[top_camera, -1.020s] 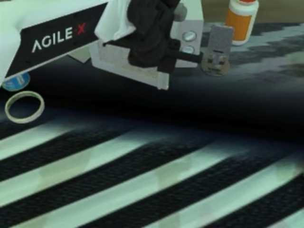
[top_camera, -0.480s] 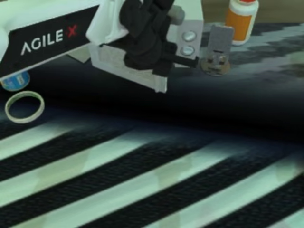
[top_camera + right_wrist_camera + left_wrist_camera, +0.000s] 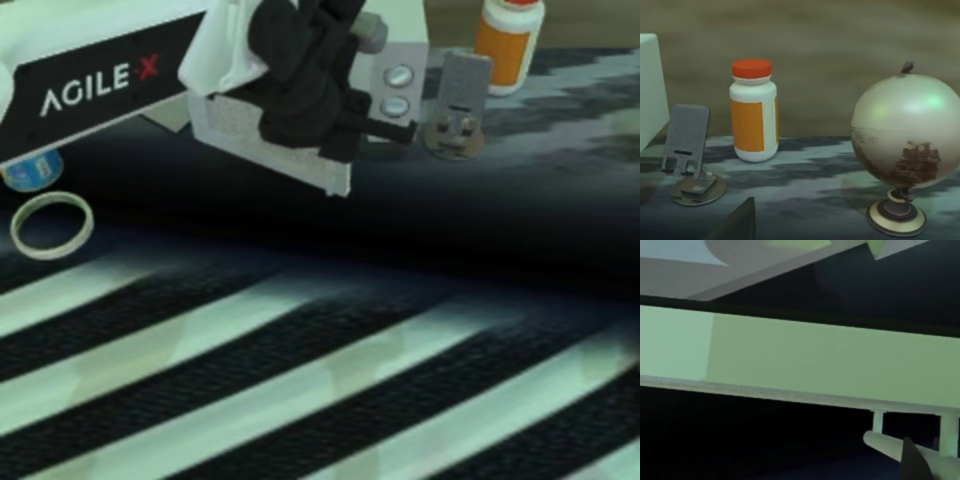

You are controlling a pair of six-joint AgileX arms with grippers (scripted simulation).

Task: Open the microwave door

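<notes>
A top view looks down on a desk (image 3: 330,380) covered with black and pale green stripes. The left arm (image 3: 100,75) reaches in from about ten o'clock toward twelve o'clock; its white casing carries a black panel reading "AGILE X" (image 3: 98,84), white letters with a red X. Its black left gripper (image 3: 385,125) sits over the front of the microwave (image 3: 400,45), a small white box at twelve o'clock. Two round silver knobs (image 3: 397,90) show on the control panel. The microwave door (image 3: 270,145), a white panel with a grey speckled window, is swung partly away from the body, its free edge toward six o'clock. One dark gripper finger (image 3: 385,125) points toward three o'clock just below the knobs; whether the fingers are apart or together cannot be told. In the left wrist view the door's pale edge and its bar handle (image 3: 912,452) fill the frame, with a dark fingertip beside the handle. At one o'clock stand a grey phone stand (image 3: 458,105) and an orange-labelled white bottle (image 3: 508,40); the label's writing cannot be read. At nine o'clock lie a pale ring of tape (image 3: 51,224) and a blue-topped item (image 3: 33,170) half under the arm. The right wrist view shows the red-capped bottle, the stand and a globe (image 3: 905,137). The right gripper shows only as a dark corner there.
</notes>
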